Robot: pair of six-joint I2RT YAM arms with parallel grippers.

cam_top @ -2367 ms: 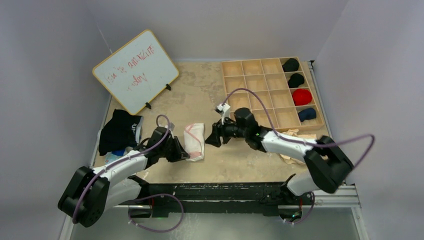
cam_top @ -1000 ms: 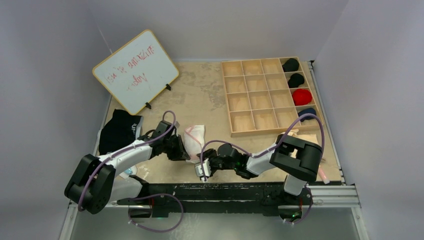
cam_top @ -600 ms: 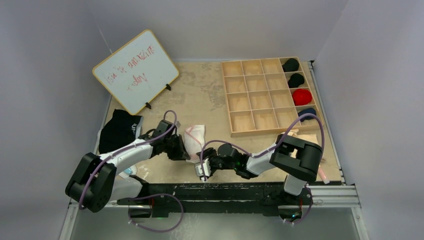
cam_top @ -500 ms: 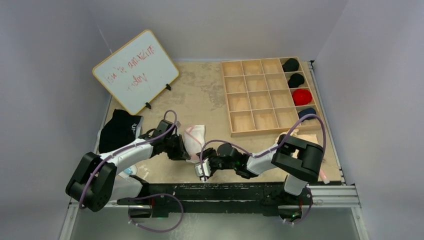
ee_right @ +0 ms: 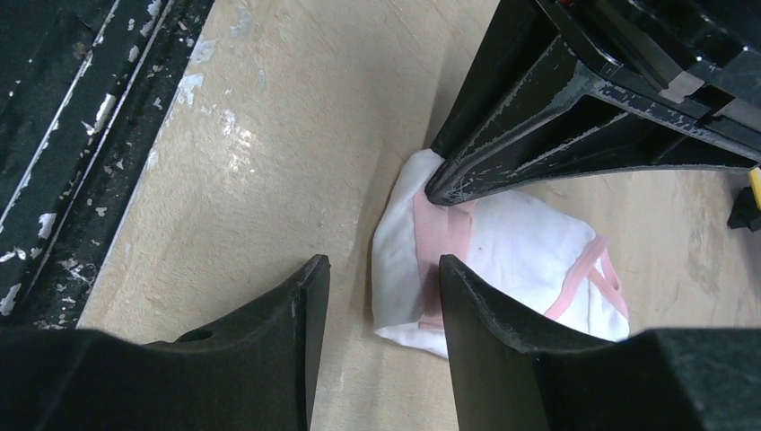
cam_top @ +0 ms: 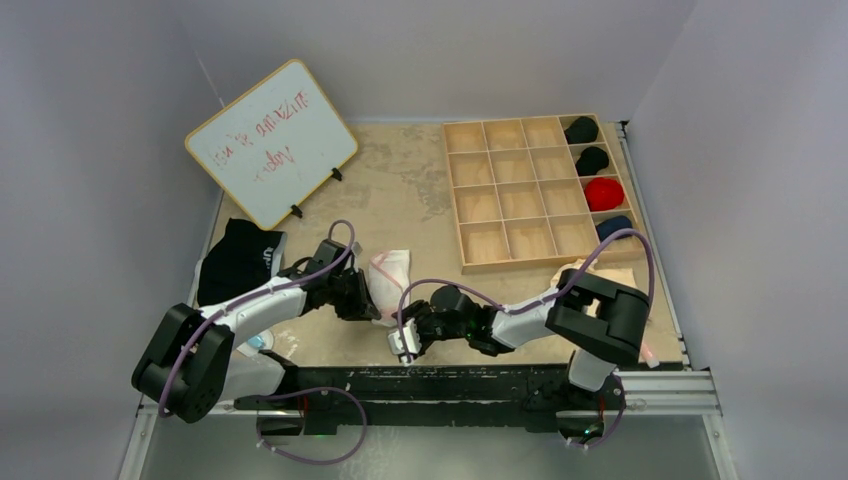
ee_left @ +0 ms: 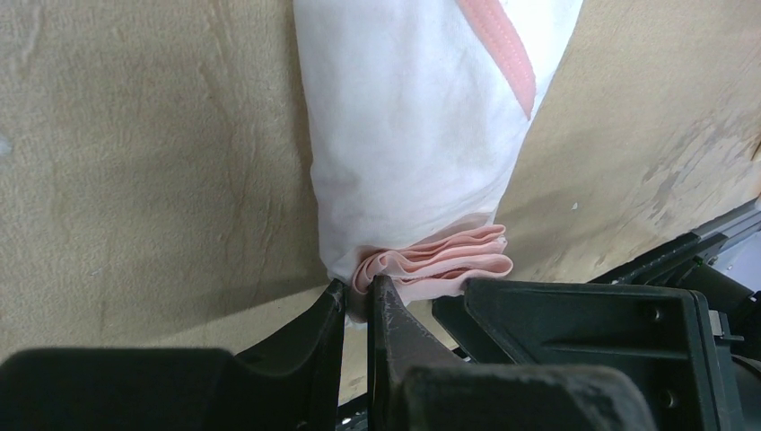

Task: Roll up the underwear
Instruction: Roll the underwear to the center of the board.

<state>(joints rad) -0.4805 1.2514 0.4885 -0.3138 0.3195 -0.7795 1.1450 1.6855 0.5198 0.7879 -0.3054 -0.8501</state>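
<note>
This is a robotics lab test cell: plain grey walls [cam_top: 430, 50] box in a worn tan surface [cam_top: 400, 190]. A left arm [cam_top: 250, 310] and a right arm [cam_top: 530, 310], both cabled, are bolted to a metal rail [cam_top: 450, 385]. A whiteboard [cam_top: 270, 140] with red writing and a wooden sorting tray [cam_top: 543, 182] serve as props.

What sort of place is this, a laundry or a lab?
Probably a robotics lab test cell: a left arm and right arm bolted to a worn table, working on underwear beside a wooden sorting tray and a handwritten whiteboard.
</note>
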